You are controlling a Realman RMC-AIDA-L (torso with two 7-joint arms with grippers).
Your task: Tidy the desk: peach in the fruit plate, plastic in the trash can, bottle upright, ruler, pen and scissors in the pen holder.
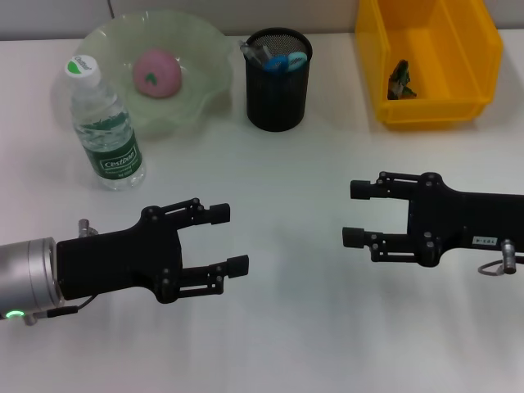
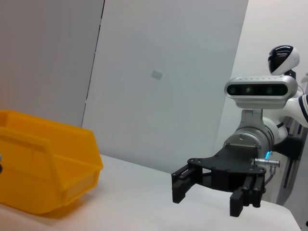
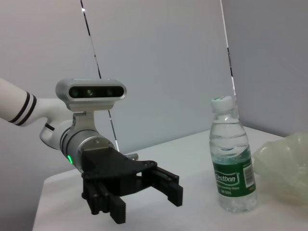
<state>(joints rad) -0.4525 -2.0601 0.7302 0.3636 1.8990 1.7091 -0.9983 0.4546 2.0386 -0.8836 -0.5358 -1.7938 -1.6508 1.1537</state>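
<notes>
Water, I judge, weights the clear plastic bottle (image 1: 105, 127), upright left of the black mesh pen holder (image 1: 278, 79); grip its slick, yielding body at the green "Cestbon" label. Your left hand (image 1: 228, 239) and right hand (image 1: 357, 213), both nearer you, gape empty.

You're looking at a lab-style test bench, not a real office. A bare white table (image 1: 311, 327) stands against plain grey wall panels (image 2: 159, 82). Behind the mesh pen holder (image 1: 278, 79) the table simply ends at that wall, and a yellow parts bin (image 1: 427, 61) sits just beside the holder.
</notes>
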